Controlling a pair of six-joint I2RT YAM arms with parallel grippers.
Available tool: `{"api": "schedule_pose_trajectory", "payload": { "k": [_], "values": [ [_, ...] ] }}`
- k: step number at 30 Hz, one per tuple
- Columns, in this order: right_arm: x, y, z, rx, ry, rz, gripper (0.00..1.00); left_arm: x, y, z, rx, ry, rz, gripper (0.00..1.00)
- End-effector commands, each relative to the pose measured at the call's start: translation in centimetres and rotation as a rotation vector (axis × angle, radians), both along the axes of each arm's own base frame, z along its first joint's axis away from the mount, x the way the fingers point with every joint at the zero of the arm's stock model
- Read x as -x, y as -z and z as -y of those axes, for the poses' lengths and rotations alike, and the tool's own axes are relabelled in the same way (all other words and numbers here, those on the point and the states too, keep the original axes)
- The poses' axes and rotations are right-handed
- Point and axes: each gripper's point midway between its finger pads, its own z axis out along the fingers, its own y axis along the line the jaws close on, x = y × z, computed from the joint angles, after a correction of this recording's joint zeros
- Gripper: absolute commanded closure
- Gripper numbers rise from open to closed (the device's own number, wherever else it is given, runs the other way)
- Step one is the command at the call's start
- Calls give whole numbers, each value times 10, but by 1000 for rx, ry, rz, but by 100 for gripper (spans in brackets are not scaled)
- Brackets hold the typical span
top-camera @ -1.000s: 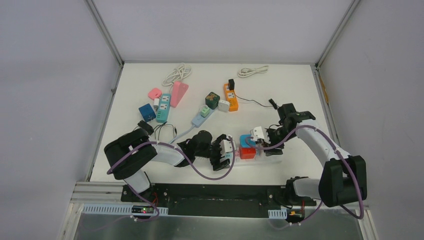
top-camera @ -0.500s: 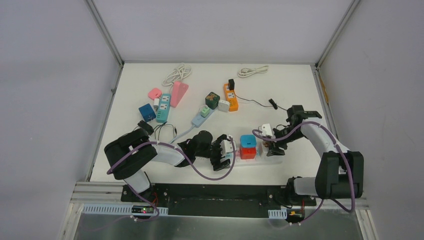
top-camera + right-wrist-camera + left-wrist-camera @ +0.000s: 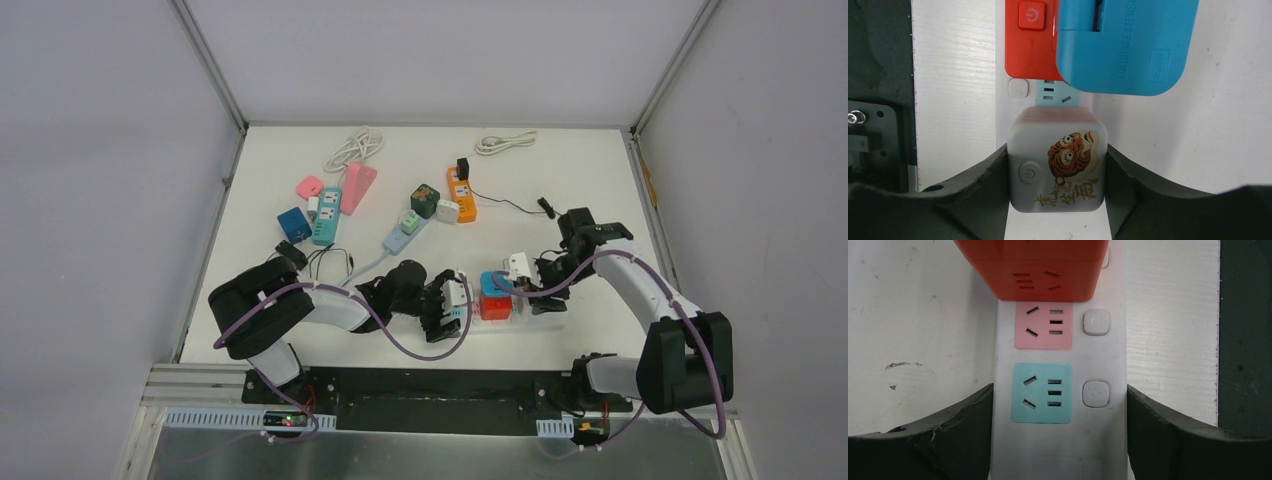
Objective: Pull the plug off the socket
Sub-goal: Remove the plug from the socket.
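Along the near edge of the table (image 3: 913, 315): a white power strip (image 3: 1108, 450), lying left to right in front of both arm bases.

Across the strip's left end, the left pincer (image 3: 1060, 405). Spread wide, with both dark fingers (image 3: 948, 440) pressed against the strip's long sides, so pinching the strip itself.

Just past those fingers on the strip, a free teal outlet (image 3: 1041, 392) with its white switch (image 3: 1096, 393) alongside. Next along, a free pink outlet (image 3: 1043, 325) with a switch of its own (image 3: 1096, 322).

Past the pink outlet, a red cube adapter (image 3: 1040, 265) standing on the strip, with a blue folding block (image 3: 1123, 45) on top of it.

Toward the strip's right end, the task's thing: a white cube plug (image 3: 1048, 200) with a tiger picture and a round power button on its face. Standing on the strip, just beside the red cube, with a sliver of teal outlet showing between them. Not to be told whether fully seated.

Around that plug, the right pincer (image 3: 1057, 160), half spread, one finger (image 3: 963, 200) against each side of the cube, so pinching the plug.

Well beyond the strip, toward the far half of the table: an orange strip (image 3: 461, 195), a teal strip (image 3: 326, 215), a pink block (image 3: 357, 186) and two coiled white cables.
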Motion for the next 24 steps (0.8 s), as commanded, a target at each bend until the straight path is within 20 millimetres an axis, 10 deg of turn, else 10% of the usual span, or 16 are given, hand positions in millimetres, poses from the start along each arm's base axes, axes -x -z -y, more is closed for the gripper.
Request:
{"api": "schedule_pose_trajectory", "payload": {
  "k": [1,14,24],
  "values": [
    [23,-13,-21,-102,12,-164,100,-3,11,-2,-50,-21,-10,100],
    [30,-1,13,-151,88,-184,100,-3,11,-3,-49,-23,-4,100],
    [29,-15,-13,-138,2,-78,100,-4,15,0,-61,-19,-18,100]
  ]
}}
